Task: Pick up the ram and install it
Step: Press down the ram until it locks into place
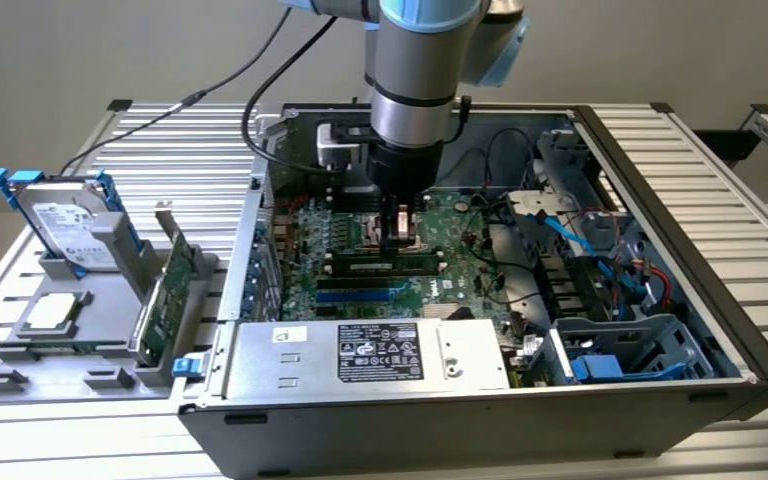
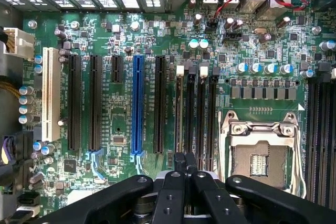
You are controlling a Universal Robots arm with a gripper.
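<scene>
The ram (image 1: 384, 265) is a narrow green stick with black chips. It stands on edge in a memory slot on the motherboard (image 1: 357, 225), inside the open computer case. My gripper (image 1: 398, 249) hangs straight over the stick's middle, fingertips at its top edge. In the wrist view the two black fingers (image 2: 179, 162) are pressed together with no gap, so the gripper (image 2: 185, 159) is shut. It sits over the row of memory slots, where the ram (image 2: 180, 108) appears edge-on. The stick's face below the fingertips is uncovered in the exterior view.
The empty processor socket (image 2: 260, 156) lies beside the memory slots. A power supply (image 1: 371, 352) fills the case's near side, and blue cables (image 1: 571, 235) and a drive cage (image 1: 624, 350) sit on the exterior view's right. Outside, a grey tray (image 1: 37, 385) holds a hard drive (image 1: 71, 225), a silver processor (image 1: 53, 312) and an expansion card (image 1: 168, 290).
</scene>
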